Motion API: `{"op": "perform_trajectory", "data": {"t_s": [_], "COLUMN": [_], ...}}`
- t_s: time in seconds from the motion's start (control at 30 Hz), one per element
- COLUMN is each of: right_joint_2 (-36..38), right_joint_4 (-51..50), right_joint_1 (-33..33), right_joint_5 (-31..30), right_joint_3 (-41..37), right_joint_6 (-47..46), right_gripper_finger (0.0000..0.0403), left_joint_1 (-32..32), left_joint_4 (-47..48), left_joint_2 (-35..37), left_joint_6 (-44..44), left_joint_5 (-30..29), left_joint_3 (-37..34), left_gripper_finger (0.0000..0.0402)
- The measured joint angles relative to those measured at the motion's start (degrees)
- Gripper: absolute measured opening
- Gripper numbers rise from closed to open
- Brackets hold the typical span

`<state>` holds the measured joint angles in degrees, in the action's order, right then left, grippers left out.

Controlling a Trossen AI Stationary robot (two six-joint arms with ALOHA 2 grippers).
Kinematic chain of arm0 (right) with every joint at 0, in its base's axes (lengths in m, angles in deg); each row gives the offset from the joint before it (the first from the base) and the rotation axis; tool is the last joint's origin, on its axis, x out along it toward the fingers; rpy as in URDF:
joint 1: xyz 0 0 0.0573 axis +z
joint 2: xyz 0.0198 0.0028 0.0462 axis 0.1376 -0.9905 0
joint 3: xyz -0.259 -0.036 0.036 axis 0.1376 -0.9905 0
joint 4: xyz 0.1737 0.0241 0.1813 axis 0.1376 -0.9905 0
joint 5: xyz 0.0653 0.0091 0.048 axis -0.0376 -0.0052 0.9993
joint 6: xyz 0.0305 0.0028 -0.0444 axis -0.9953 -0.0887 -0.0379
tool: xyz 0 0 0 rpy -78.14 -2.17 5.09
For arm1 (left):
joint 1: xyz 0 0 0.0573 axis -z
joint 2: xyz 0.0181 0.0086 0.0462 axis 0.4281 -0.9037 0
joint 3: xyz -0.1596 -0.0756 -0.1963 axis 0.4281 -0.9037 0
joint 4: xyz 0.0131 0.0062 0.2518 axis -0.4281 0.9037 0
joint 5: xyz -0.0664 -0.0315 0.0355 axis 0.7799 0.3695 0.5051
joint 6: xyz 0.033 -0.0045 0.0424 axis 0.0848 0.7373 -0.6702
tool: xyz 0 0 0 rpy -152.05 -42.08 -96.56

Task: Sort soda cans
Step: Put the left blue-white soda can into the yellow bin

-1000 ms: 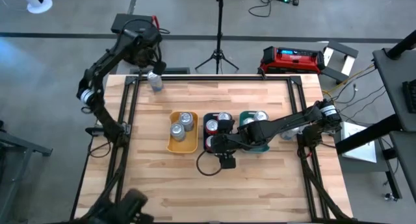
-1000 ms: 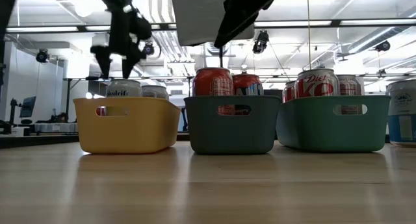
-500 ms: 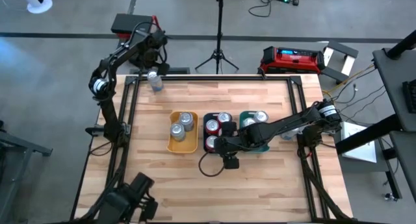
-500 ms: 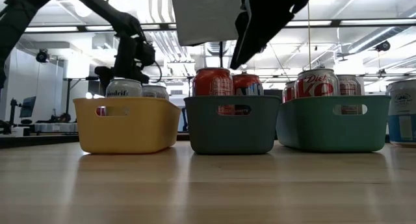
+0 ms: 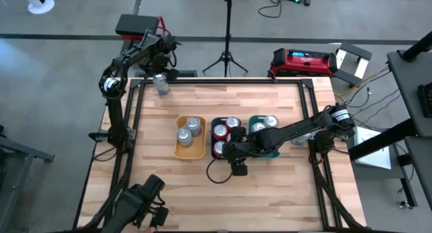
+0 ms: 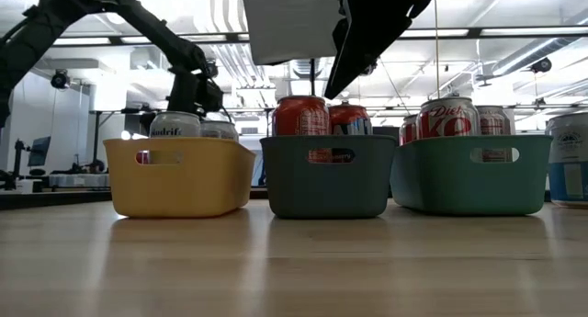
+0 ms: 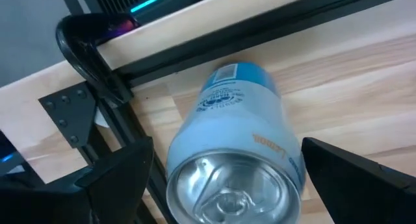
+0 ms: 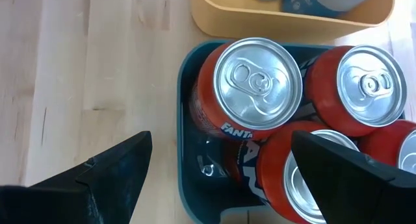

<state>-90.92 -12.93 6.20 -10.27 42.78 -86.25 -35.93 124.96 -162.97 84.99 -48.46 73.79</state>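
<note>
1. Your left gripper (image 7: pixel 221 185) hung over the far left corner of the table (image 5: pixel 270 192), fingers spread wide with the pale blue can (image 7: pixel 237 149) between them but not yet clamped — the step in hand looked like the reach for this stray can.

2. That can (image 5: pixel 160 84) stood alone just inside the table's far edge rail, well apart from the three trays. It stood upright, long axis vertical, silver pull-tab top facing up at the wrist camera.

3. The next move, as I judge it, called for you to lower the fingers down either side of the body and close squarely across it; the metal rail lies just beside the can, so the finger on that side had little room.

4. Your right gripper (image 8: pixel 221 165) hovered over the near end of the dark teal tray (image 8: pixel 195 178), jaws wide and holding nothing. Below it stood the red Fanta cans (image 8: pixel 250 97), all upright, tops up — that can seemed already placed.

5. The yellow tray (image 5: pixel 190 136) held two silvery cans, and the green tray (image 5: pixel 255 121) held Diet Coke cans (image 6: pixel 447 115). Another pale blue can (image 6: pixel 570 156) stood on the table beside the green tray, unsorted, so the job was well along but not done.
</note>
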Motion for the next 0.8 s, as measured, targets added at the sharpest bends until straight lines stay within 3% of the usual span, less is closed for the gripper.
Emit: {"op": "perform_trajectory", "data": {"t_s": [0.3, 0.8], "right_joint_2": [0.00, 0.00], "right_joint_4": [-0.04, -0.04], "right_joint_1": [0.00, 0.00], "right_joint_5": [0.00, 0.00], "right_joint_3": [0.00, 0.00], "right_joint_6": [-0.38, -0.96], "right_gripper_finger": [0.0364, 0.0364], "left_joint_1": [0.04, -0.07], "left_joint_4": [-0.08, -9.34], "left_joint_2": [1.91, 3.23], "left_joint_6": [-0.26, -3.33], "left_joint_5": [2.40, 2.38], "left_joint_3": [-4.33, -10.23], "left_gripper_finger": [0.0370, 0.0349]}}
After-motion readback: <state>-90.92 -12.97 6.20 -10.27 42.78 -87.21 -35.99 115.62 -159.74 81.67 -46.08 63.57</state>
